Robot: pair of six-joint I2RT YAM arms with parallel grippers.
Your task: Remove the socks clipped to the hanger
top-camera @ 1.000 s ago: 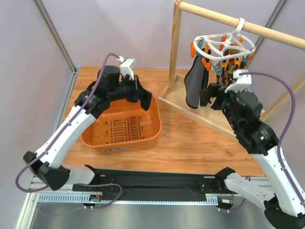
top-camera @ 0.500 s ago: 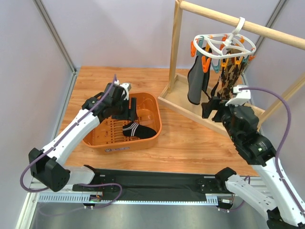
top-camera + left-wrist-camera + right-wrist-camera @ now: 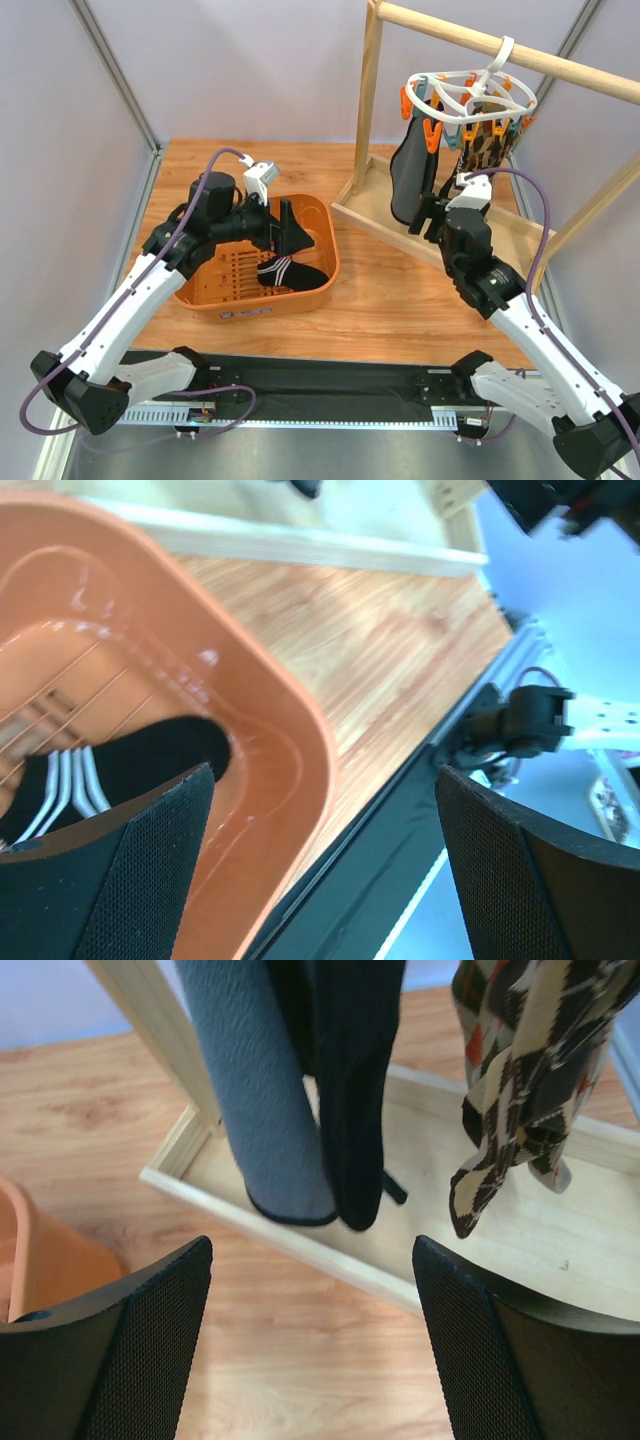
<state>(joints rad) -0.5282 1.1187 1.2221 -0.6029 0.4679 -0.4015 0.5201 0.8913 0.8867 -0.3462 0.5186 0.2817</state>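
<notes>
The white hanger [image 3: 468, 92] hangs by its hook from the wooden rail, with orange and teal clips round its ring. Clipped to it are a grey sock [image 3: 258, 1090], a black sock [image 3: 350, 1090] and a brown camouflage sock [image 3: 520, 1080], all hanging over the wooden base. My right gripper [image 3: 315, 1350] is open, low in front of the grey and black socks and apart from them. My left gripper [image 3: 290, 235] stands open over the orange basket [image 3: 322, 270]. A black sock with white stripes [image 3: 150, 765] lies loose in the basket below it.
The wooden rail frame has an upright post [image 3: 368, 100] and a shallow base tray [image 3: 300, 1245] under the hanging socks. The basket's corner [image 3: 25, 1260] shows at the left of the right wrist view. A black strip [image 3: 320, 375] runs along the table's near edge.
My left gripper opened and the black striped sock dropped into the basket. My right arm came lower and now sits in front of the grey and black socks.
</notes>
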